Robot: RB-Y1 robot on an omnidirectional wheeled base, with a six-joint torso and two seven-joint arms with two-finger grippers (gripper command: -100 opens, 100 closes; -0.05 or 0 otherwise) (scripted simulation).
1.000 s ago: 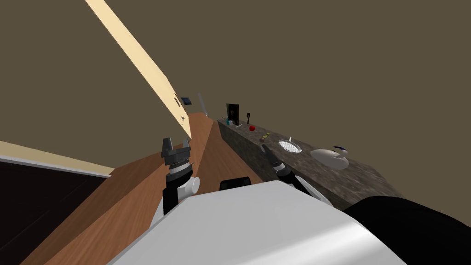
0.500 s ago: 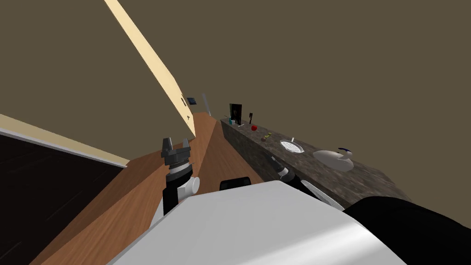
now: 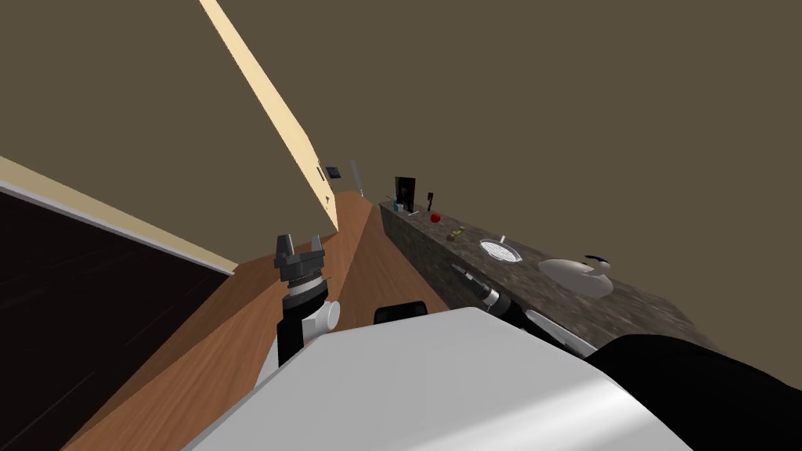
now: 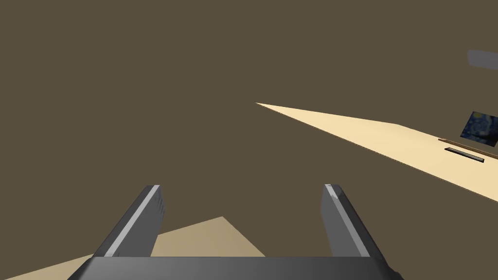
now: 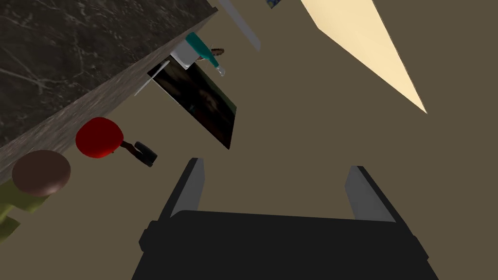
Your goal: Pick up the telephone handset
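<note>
Looking along the dark stone counter (image 3: 642, 309), nothing gripped yet.
Head view: what looks like your handset (image 3: 430, 196), small and black, stands far down it just past the red apple (image 3: 435, 218). Left wrist: the left gripper (image 4: 241, 187) gapes empty. Right wrist: the right gripper (image 5: 276, 164) is spread wide too, well short of the handset.

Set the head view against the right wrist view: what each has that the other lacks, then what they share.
Head view: the left gripper above the wood floor, a white strainer and a white rounded object. Right wrist view: the gap between the right gripper's open fingers. Shared: the stone counter, red ball, dark picture frame, teal bottle.
</note>
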